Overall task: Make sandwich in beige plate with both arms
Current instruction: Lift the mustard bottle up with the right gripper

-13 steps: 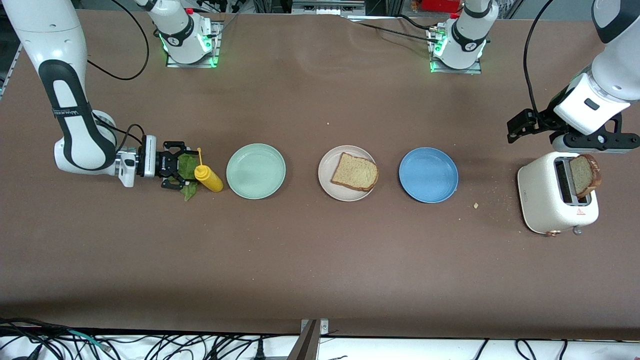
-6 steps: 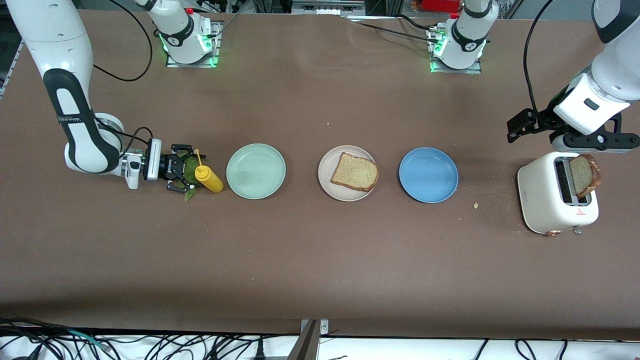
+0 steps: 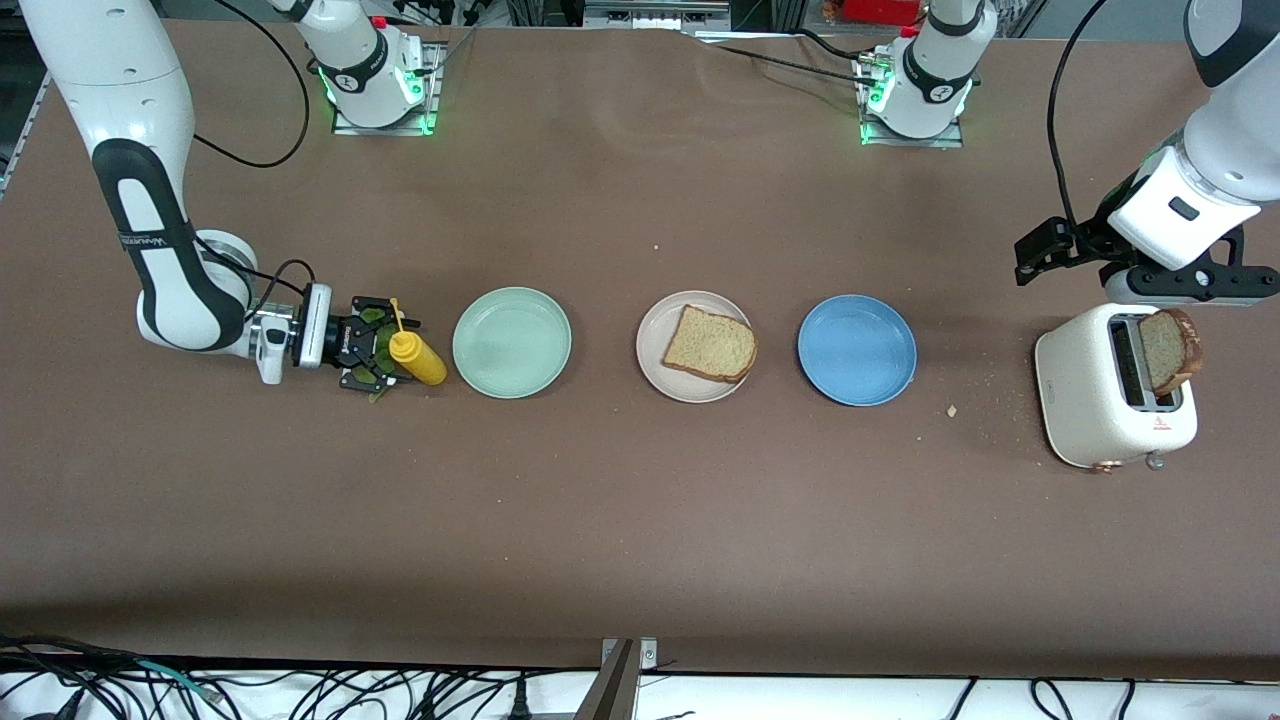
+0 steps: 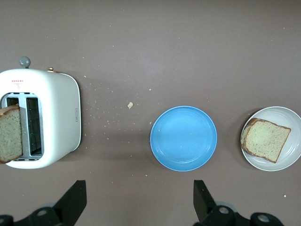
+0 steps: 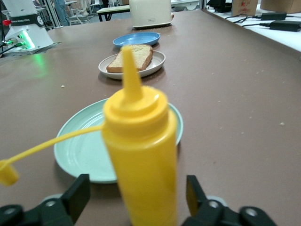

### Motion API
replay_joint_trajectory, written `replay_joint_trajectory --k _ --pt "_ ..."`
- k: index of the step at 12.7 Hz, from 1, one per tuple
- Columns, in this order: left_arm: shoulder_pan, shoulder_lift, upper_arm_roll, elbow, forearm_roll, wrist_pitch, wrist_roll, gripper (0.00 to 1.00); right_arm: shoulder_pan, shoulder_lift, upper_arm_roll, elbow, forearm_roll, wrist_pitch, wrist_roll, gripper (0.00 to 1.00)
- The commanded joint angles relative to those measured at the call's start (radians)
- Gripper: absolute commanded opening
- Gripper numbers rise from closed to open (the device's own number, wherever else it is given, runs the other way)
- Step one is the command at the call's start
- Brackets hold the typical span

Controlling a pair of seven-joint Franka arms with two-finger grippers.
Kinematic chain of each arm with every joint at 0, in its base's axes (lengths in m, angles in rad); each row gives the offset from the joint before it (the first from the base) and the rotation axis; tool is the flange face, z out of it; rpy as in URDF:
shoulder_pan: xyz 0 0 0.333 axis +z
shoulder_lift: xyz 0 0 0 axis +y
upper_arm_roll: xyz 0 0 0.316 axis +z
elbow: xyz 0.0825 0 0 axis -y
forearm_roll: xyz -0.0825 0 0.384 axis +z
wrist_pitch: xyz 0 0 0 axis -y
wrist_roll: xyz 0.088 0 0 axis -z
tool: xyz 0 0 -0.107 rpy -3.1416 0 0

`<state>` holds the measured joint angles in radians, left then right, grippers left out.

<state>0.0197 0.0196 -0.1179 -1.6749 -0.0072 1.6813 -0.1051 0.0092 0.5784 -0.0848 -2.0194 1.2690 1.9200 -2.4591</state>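
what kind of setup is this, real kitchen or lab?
Most likely a robotics lab staged as a kitchen: four arms bolted to a brown table, loose cables along its edge, and props in a row: plates, a toaster and a yellow squeeze bottle.

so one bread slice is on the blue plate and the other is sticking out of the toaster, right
Not quite. The front view shows the bread slice on the beige plate, not the blue plate, which has nothing on it. The other slice does stick out of the toaster.
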Motion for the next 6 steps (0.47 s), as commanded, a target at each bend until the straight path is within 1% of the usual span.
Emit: replay_joint_trajectory --k 1,2,3,4,5,6 --pt "-0.006 -0.012 0.007 -0.008 0.023 -0.009 0.021 1.0 0.026 0.029 0.008 0.041 0.05 0.022 0.015 0.5" --pt "-0.006 -0.012 0.009 -0.008 0.023 -0.009 0.021 1.0 0.031 0.029 0.008 0.041 0.056 0.034 0.015 0.31" --pt "-0.006 -0.012 0.007 -0.008 0.023 -0.009 0.021 1.0 0.034 0.029 0.01 0.042 0.067 0.045 0.015 0.19" --pt "-0.006 -0.012 0.009 -0.008 0.023 -0.009 0.021 1.0 0.038 0.026 0.019 0.045 0.067 0.05 0.015 0.08" --pt "-0.006 -0.012 0.007 -0.008 0.023 -0.009 0.021 1.0 0.041 0.023 0.02 0.048 0.064 0.06 0.015 0.0" --pt "-0.006 -0.012 0.007 -0.008 0.023 -0.009 0.021 1.0 0.047 0.015 0.02 0.054 0.058 0.082 0.018 0.0"
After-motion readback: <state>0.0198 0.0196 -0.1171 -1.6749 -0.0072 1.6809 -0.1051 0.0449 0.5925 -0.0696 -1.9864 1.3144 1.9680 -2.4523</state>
